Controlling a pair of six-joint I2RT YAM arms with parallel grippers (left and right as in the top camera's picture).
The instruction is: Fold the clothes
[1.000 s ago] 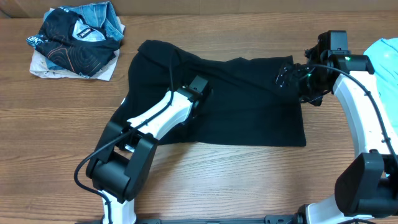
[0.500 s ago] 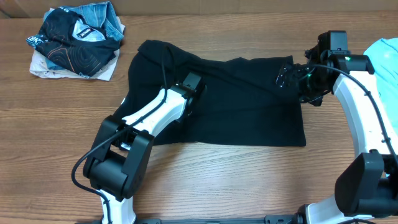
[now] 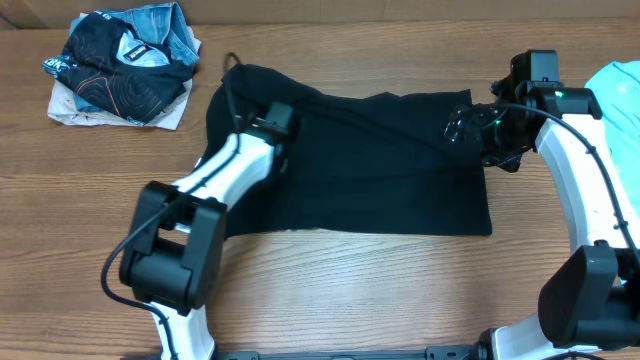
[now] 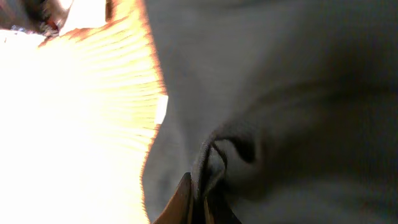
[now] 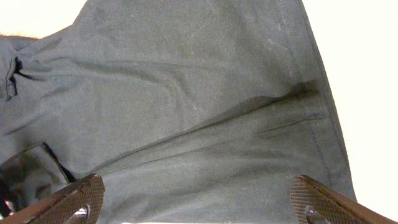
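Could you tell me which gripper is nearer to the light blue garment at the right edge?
Right. The right gripper hangs over the black shirt at its right end, near the light blue T-shirt; the left gripper pinches the shirt's left part, far off.

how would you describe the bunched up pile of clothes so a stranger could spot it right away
On the wooden table, look to the far left corner in the overhead view, past the large black shirt spread out in the middle. The pile of clothes there is the only crumpled heap, dark with printed lines over blue and white layers, not plain.
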